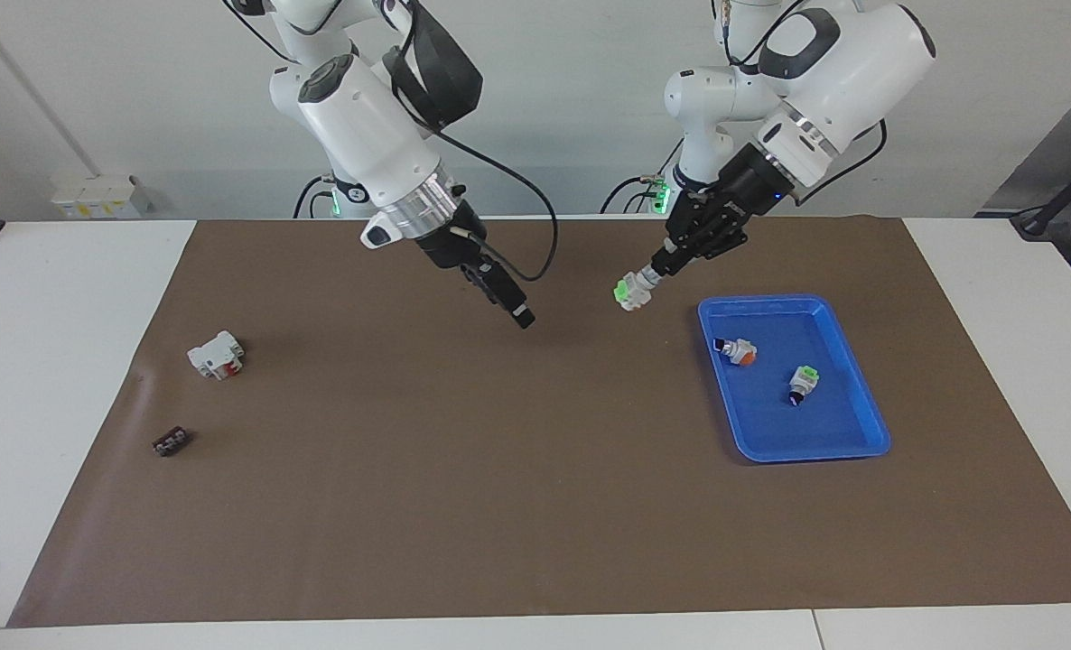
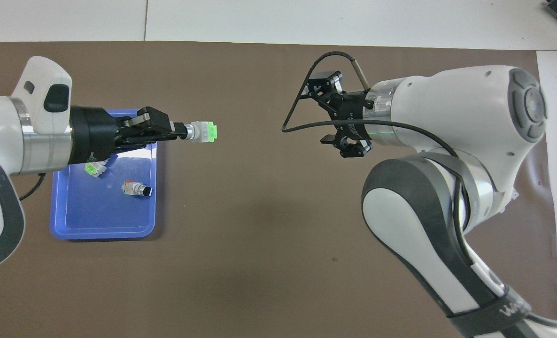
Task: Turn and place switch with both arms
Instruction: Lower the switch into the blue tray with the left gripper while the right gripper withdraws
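Note:
The switch has a pale body and a bright green block at its free end. My left gripper is shut on its knob end and holds it in the air over the brown mat, beside the blue tray. It also shows in the overhead view, held by the left gripper. My right gripper is open and empty over the mat, well apart from the switch; its spread fingers show in the overhead view.
The blue tray holds an orange-ended switch and a green-capped switch with a dark blue tip. A white and red part and a small dark part lie toward the right arm's end.

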You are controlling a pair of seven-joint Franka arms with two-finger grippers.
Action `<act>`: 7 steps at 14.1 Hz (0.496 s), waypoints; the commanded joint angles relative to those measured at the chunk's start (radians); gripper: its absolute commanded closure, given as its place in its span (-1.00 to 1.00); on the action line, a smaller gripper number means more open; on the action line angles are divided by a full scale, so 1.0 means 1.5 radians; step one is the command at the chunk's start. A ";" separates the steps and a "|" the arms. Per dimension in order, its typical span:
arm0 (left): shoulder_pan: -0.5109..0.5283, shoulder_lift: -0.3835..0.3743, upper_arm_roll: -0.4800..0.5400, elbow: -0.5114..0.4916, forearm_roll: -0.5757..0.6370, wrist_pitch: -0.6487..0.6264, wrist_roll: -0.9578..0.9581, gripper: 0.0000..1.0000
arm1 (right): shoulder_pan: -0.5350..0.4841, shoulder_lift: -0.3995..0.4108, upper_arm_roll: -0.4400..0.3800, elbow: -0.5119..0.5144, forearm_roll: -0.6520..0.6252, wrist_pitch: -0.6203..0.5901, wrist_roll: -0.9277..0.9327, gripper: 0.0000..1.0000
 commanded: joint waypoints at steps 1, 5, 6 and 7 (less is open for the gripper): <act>0.036 -0.044 -0.003 -0.057 0.063 -0.008 0.003 1.00 | -0.061 -0.029 0.004 -0.031 -0.082 -0.050 -0.166 -1.00; 0.086 -0.054 -0.002 -0.077 0.195 -0.038 0.005 1.00 | -0.134 -0.033 0.004 -0.028 -0.202 -0.136 -0.398 -1.00; 0.104 -0.056 -0.003 -0.082 0.224 -0.041 0.016 1.00 | -0.142 -0.033 0.004 -0.025 -0.245 -0.159 -0.421 -1.00; 0.119 -0.058 -0.002 -0.091 0.245 -0.041 0.032 1.00 | -0.144 -0.034 0.004 -0.021 -0.271 -0.176 -0.430 -1.00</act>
